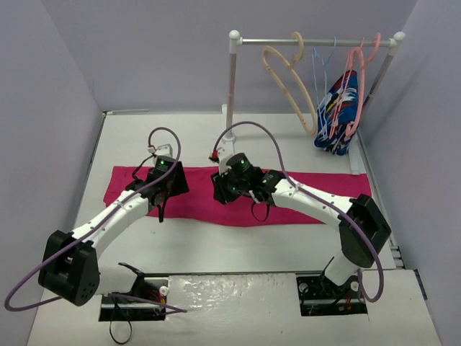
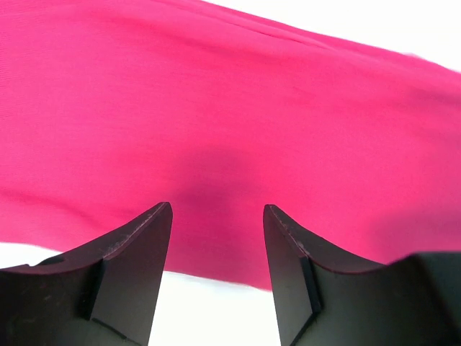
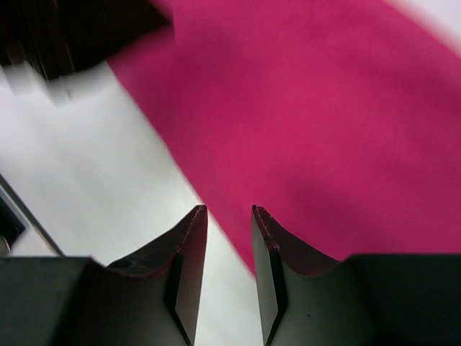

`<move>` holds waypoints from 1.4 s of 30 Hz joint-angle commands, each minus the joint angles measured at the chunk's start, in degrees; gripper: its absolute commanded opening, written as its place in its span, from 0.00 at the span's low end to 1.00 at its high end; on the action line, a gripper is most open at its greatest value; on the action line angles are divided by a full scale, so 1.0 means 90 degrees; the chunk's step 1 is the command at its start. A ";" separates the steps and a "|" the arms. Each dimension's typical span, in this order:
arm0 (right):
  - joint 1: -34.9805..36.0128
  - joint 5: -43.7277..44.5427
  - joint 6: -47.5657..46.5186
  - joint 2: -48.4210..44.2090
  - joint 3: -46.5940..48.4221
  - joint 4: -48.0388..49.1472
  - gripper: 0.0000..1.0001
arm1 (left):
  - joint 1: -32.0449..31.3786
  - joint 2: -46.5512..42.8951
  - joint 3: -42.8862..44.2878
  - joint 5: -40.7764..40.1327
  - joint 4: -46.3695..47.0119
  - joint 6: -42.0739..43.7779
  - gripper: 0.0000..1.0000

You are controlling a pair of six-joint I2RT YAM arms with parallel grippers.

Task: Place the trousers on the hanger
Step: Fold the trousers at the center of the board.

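The magenta trousers [image 1: 198, 202] lie flat in a long strip across the middle of the table. My left gripper [image 1: 160, 189] hovers low over their left part. In the left wrist view it [image 2: 216, 209] is open, nothing between its fingers, with the near hem of the trousers [image 2: 230, 108] right below. My right gripper [image 1: 225, 189] is over the trousers' middle. In the right wrist view it [image 3: 229, 210] is open by a narrow gap and holds nothing, above the edge of the trousers [image 3: 324, 108]. The beige hanger [image 1: 288, 86] hangs on the rack at the back.
A white rack [image 1: 234, 79] stands at the back right. It also carries a thin blue wire hanger [image 1: 320, 65], salmon-pink hangers [image 1: 358, 79] and a blue patterned garment [image 1: 338, 115]. Grey walls close in the table on both sides.
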 commanded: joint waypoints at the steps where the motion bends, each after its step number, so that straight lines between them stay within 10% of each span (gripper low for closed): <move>1: -0.0578 -0.0390 -0.0159 0.0516 0.1170 0.0197 0.29 | -0.0593 -0.0001 -0.0267 0.0032 0.0686 -0.0001 0.50; 28: -0.1091 0.0176 -0.0407 0.4194 0.3400 0.0923 0.30 | -0.0802 -0.0096 -0.2218 0.0639 0.1210 -0.1279 0.46; 42: -0.1109 0.2975 -0.0306 0.0334 0.1386 0.0207 0.59 | -0.0256 -0.1180 0.0719 -0.0513 -0.1710 0.0449 0.82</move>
